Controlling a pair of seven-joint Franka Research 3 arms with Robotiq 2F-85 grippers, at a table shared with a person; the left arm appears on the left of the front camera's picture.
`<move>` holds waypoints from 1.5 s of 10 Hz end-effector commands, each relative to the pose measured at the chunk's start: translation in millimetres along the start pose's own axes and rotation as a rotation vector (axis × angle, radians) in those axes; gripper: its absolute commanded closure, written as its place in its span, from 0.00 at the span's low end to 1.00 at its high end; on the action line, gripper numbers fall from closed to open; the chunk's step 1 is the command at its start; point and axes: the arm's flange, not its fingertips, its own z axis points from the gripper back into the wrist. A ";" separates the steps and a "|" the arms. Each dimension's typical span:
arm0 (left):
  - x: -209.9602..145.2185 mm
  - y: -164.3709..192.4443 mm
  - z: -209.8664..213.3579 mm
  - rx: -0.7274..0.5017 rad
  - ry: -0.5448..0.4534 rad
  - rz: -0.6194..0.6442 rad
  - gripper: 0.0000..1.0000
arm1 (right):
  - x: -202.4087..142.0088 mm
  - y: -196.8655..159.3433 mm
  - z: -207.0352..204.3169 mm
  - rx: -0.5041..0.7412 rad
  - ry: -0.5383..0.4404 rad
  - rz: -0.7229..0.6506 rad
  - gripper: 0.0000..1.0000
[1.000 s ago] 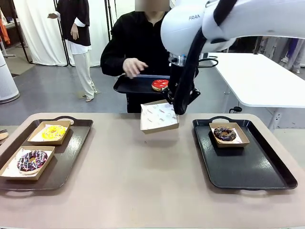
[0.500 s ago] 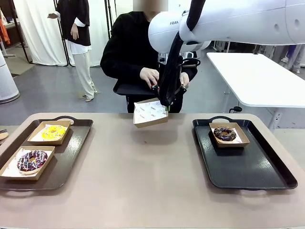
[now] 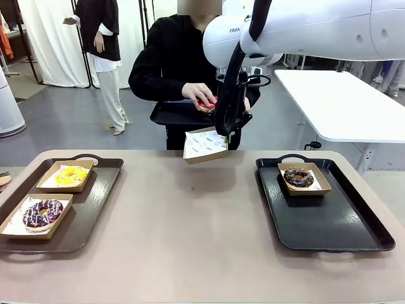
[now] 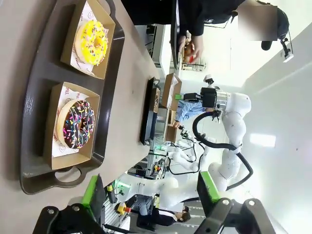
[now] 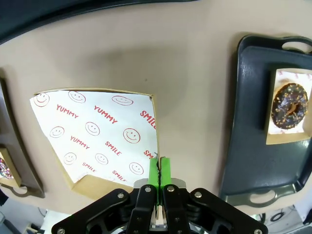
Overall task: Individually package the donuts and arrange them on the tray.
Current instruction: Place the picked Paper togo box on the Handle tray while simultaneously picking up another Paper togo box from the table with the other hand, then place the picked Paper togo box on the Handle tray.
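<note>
My right gripper (image 3: 226,131) hangs above the table's far edge, shut on the wall of an empty paper-lined box (image 3: 204,145). In the right wrist view the gripper (image 5: 158,168) pinches the rim of the box (image 5: 95,139). Just beyond it, the person's hand grips the red donut (image 3: 207,101) over a small black tray (image 3: 174,114). The yellow donut (image 3: 71,175) and the purple sprinkled donut (image 3: 42,212) sit boxed on the left tray (image 3: 95,202). The chocolate donut (image 3: 298,177) sits boxed on the right tray (image 3: 329,221). My left gripper (image 4: 151,189) is open, beside the yellow donut (image 4: 92,41) and purple donut (image 4: 75,124).
The brown table (image 3: 190,228) has bare room between the two trays. The right tray's near part is bare. A white table (image 3: 342,101) stands at the back right, and a second person stands far off at the back left.
My right arm has carried the box away from me toward the person. The person's hand has come down onto the red donut on the small tray.
</note>
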 end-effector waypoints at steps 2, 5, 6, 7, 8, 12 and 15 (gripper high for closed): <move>-0.6 0.2 1.7 -0.002 -0.004 0.001 0.00 | -1.6 1.8 0.9 0.002 -0.001 0.002 1.00; -0.6 0.2 1.7 -0.002 -0.004 0.001 0.00 | -1.6 1.8 0.9 0.002 -0.001 0.002 1.00; -0.6 0.2 1.7 -0.002 -0.004 0.001 0.00 | -1.6 1.8 0.9 0.002 -0.001 0.002 1.00; -0.6 0.2 1.7 -0.002 -0.004 0.001 0.00 | -1.6 1.8 0.9 0.002 -0.001 0.002 1.00; -0.6 0.2 1.7 -0.002 -0.004 0.001 0.00 | -1.6 1.8 0.9 0.002 -0.001 0.002 1.00; -0.6 0.2 1.7 -0.002 -0.004 0.001 0.00 | -1.6 1.8 0.9 0.002 -0.001 0.002 1.00; -0.6 0.2 1.7 -0.002 -0.004 0.001 0.00 | -1.5 2.5 -0.1 0.000 0.000 0.004 0.99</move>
